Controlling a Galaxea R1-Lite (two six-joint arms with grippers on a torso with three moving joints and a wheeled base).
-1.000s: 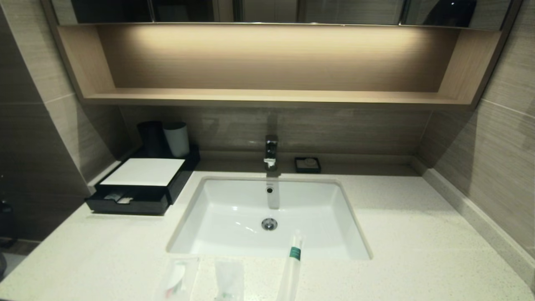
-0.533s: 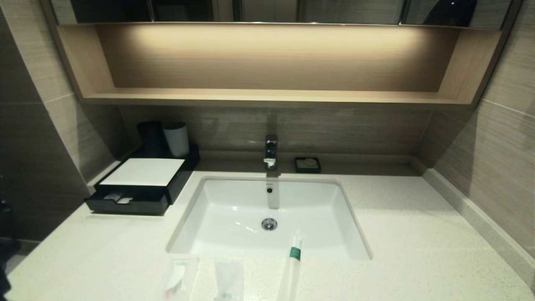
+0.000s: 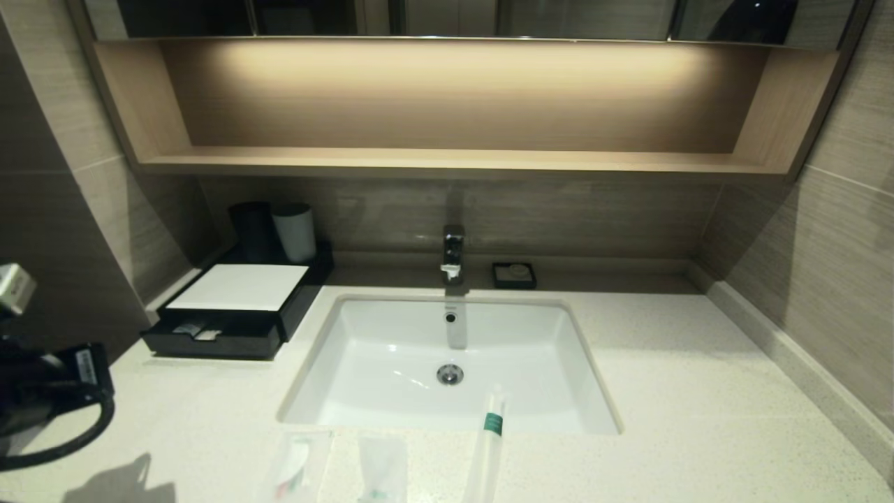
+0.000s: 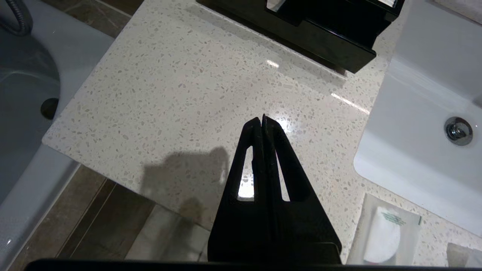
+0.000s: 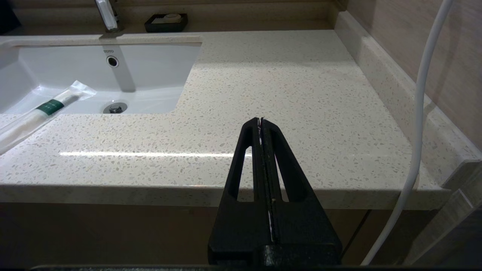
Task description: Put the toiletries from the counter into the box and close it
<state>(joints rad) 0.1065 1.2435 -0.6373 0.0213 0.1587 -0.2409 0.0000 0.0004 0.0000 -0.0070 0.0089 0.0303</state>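
Note:
Three wrapped toiletries lie on the cream counter (image 3: 698,391) along its front edge: a slim white stick pack with a green band (image 3: 489,436), its far end over the sink rim, and two flat sachets (image 3: 297,464) (image 3: 383,468). The black box (image 3: 241,307) stands at the back left with its drawer (image 3: 209,339) pulled open and small items inside. My left arm (image 3: 49,391) is at the left edge; its gripper (image 4: 262,119) is shut and empty above the counter's left part, between the box (image 4: 320,34) and a sachet (image 4: 384,233). My right gripper (image 5: 261,121) is shut and empty over the counter's front right edge, away from the stick pack (image 5: 41,113).
The white sink (image 3: 450,363) with its faucet (image 3: 452,255) sits mid-counter. A black soap dish (image 3: 514,275) is behind it. A grey cup (image 3: 295,232) and a dark cup (image 3: 253,230) stand behind the box. A wooden shelf (image 3: 447,161) hangs above. A white cable (image 5: 418,131) hangs at the right.
My left arm has come into the head view from the lower left edge. The toiletries and the box have not moved.

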